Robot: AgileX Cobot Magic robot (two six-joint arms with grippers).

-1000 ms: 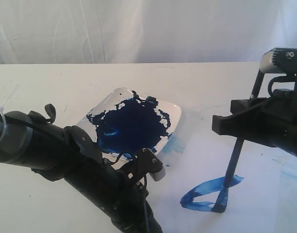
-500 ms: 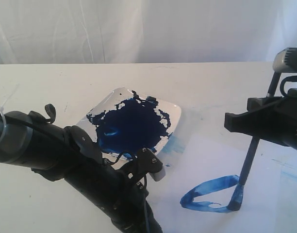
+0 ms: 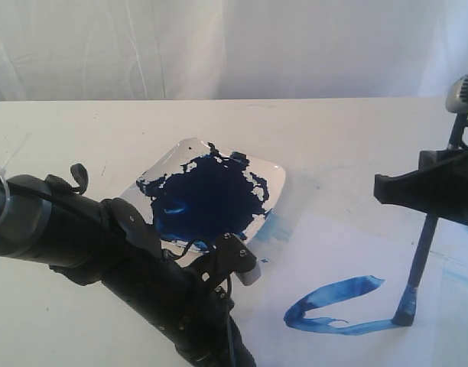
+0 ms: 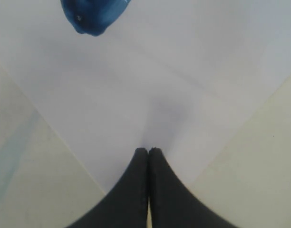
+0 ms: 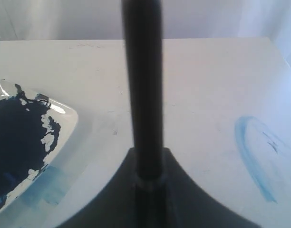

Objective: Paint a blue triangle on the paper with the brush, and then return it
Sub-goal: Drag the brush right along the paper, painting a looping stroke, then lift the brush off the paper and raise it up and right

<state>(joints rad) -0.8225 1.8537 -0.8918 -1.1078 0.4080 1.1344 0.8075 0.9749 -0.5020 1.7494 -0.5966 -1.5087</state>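
right gripper (image 3: 429,191) clamped on the brush (image 3: 420,264), held near upright so its tip presses the paper (image 3: 326,245) — blue triangle (image 3: 333,306) only part drawn there; left gripper (image 4: 148,154) closed, empty, parked clear of the strokes.

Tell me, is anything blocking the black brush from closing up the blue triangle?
Nothing visible does. Between the thin black-handled brush and the open end of the unfinished blue triangle lies only bare white paper.
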